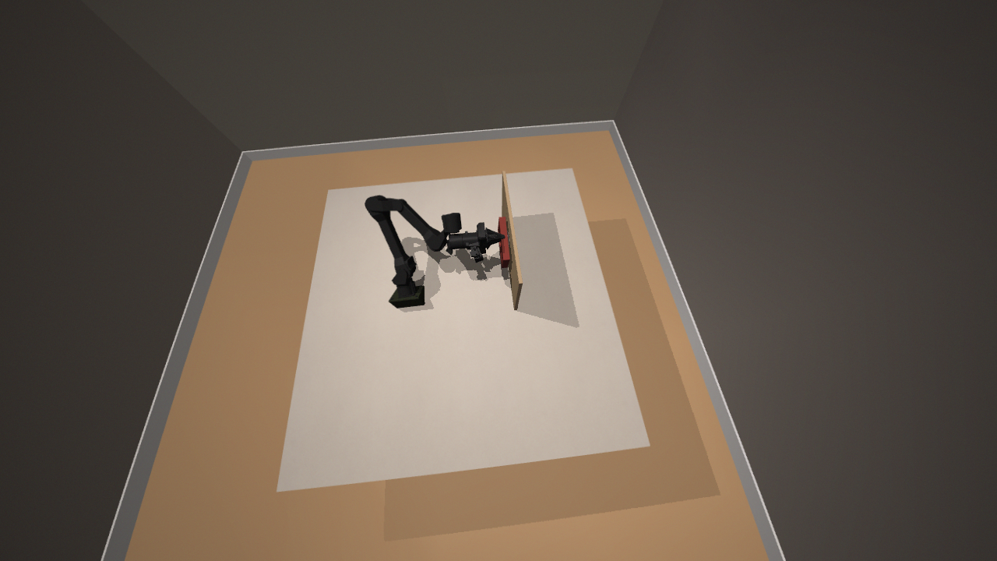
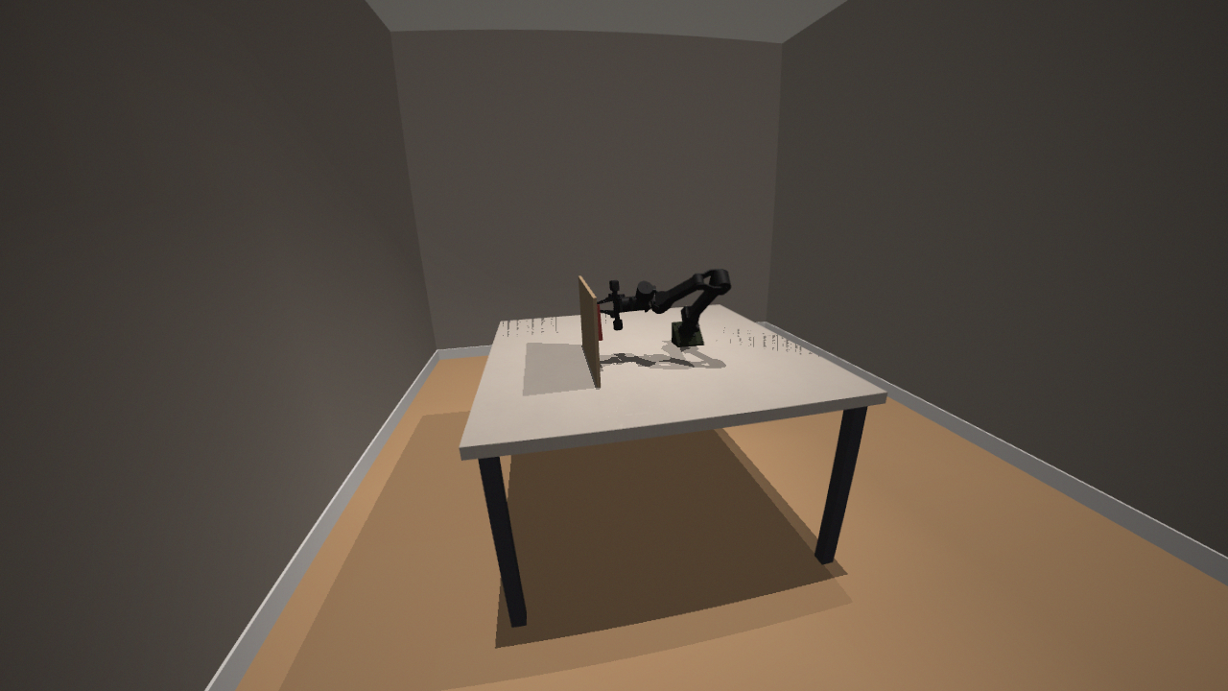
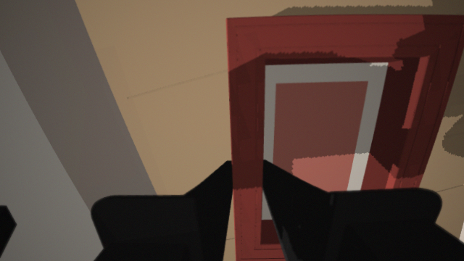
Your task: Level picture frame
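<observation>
The red picture frame (image 1: 505, 256) (image 2: 600, 327) (image 3: 326, 35) is against the upright wooden board (image 1: 516, 293) (image 2: 590, 344) (image 3: 163, 72). It has a pale grey inner border around a reddish picture. My gripper (image 1: 503, 237) (image 2: 599, 308) (image 3: 246, 165) is shut on one side bar of the frame, with one finger outside the bar and the other inside the opening. In the wrist view the fingers cover the lower part of the frame. The screw and the notched strip are hidden behind it. I cannot tell from these views whether the frame is level.
The board stands on the white table (image 1: 418, 390) (image 2: 729, 386). The arm's base (image 1: 407, 298) (image 2: 687, 335) stands on the same table, on the frame's side of the board. Shadows of the arm and the board fall across the table top.
</observation>
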### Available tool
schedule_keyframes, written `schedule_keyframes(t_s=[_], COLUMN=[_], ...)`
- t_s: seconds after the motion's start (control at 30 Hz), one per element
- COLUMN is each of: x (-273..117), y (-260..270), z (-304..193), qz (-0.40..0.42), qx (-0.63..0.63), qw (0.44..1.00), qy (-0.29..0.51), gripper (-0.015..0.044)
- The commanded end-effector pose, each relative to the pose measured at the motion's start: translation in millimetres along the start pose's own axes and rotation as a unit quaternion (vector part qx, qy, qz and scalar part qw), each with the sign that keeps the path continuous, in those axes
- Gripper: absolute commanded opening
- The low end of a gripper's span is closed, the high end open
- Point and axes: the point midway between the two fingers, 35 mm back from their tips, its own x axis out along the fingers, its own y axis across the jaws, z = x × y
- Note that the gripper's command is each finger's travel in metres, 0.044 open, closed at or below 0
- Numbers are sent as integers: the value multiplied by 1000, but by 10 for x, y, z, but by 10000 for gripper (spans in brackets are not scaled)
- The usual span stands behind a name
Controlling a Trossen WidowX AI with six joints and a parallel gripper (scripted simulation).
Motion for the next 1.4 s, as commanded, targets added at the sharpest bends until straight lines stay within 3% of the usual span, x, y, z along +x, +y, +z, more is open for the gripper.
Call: schedule_keyframes(t_s=[0.0,1.37], x=[-2,-3], y=[52,75], z=[-42,-113], qz=[10,10], qx=[-3,-3], qw=[1000,1000], qy=[4,4], gripper=[0,0])
